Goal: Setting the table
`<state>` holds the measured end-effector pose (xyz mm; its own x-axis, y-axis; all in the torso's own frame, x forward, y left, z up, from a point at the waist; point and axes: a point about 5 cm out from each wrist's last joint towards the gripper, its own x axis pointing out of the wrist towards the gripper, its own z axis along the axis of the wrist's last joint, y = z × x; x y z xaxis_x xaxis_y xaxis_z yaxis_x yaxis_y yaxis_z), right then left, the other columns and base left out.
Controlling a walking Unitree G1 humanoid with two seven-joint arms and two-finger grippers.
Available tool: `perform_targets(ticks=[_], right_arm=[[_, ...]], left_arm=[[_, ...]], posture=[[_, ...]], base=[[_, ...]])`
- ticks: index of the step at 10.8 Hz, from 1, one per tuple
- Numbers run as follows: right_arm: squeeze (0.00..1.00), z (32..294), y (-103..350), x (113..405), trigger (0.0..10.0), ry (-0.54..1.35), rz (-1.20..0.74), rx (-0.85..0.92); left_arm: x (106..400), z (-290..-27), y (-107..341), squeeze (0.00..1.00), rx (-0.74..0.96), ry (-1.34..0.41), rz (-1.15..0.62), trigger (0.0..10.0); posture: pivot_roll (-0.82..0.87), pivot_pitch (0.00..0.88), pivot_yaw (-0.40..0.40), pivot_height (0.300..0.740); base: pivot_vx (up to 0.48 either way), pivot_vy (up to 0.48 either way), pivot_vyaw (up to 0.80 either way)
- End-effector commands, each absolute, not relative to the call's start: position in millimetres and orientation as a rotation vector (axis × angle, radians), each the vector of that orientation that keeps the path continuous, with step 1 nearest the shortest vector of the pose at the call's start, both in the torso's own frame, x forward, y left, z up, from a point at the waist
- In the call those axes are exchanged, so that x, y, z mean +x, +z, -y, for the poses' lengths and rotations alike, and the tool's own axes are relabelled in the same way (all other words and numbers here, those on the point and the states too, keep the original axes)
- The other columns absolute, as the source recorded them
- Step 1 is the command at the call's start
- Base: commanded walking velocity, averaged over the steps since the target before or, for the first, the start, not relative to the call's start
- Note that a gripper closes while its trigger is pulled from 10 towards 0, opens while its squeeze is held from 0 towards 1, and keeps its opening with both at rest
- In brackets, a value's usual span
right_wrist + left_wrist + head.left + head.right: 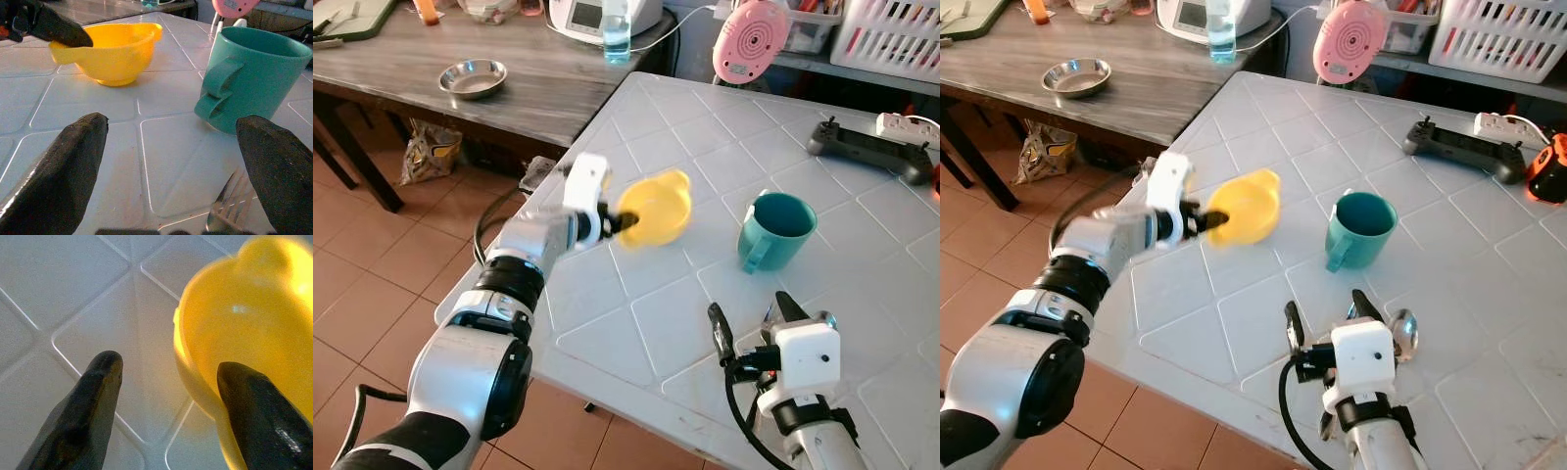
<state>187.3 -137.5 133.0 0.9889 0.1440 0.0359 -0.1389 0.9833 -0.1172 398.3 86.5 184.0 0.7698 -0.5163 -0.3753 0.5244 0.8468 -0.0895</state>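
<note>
A yellow bowl (658, 208) with small rim tabs sits on the white table (646, 323), left of a teal mug (775, 229). My left gripper (625, 223) is open at the bowl's near-left rim. In the left wrist view one finger (254, 416) lies over the bowl (254, 318) and the other finger (93, 401) stays outside above the table. My right gripper (749, 308) is open and empty near the table's front edge, pointing at the mug (249, 73). A metal fork (230, 205) lies on the table just beside it.
A black controller (867, 147), a pink round device (751, 39) and a white basket (891, 34) are at the table's far side. A wooden table to the left carries a steel bowl (473, 76) and a water bottle (617, 29). A bag (431, 147) lies on the tiled floor.
</note>
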Motion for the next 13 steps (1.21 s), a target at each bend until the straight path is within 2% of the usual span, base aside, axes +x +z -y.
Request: perform_targets(ticks=[1,6,8,12,13], right_arm=[[0.0,137,131,186,10.0,0.144,0.035,-0.113],[0.0,137,129,189,10.0,0.161,0.032,-0.122],[0.0,137,128,188,10.0,0.163,0.031,-0.129],[0.0,135,127,186,10.0,0.163,0.026,-0.122],[0.0,136,127,186,10.0,0.164,0.025,-0.124]], left_arm=[[401,-88,193,1.0,0.065,-0.564,-0.364,10.0],[400,-90,196,1.0,0.078,-0.58,-0.38,10.0],[400,-85,206,1.0,-0.019,-0.6,-0.385,10.0],[386,-78,187,1.0,-0.042,-0.656,-0.488,10.0],[384,-79,182,0.0,-0.031,-0.66,-0.504,10.0]], posture=[[-0.01,0.129,0.032,0.74],[0.0,0.116,0.024,0.74],[0.0,0.118,0.028,0.74],[0.01,0.126,0.027,0.74],[0.01,0.13,0.027,0.74]], base=[[0.0,0.0,0.0],[0.0,0.0,0.0],[0.0,0.0,0.0],[0.0,0.0,0.0],[0.0,0.0,0.0]])
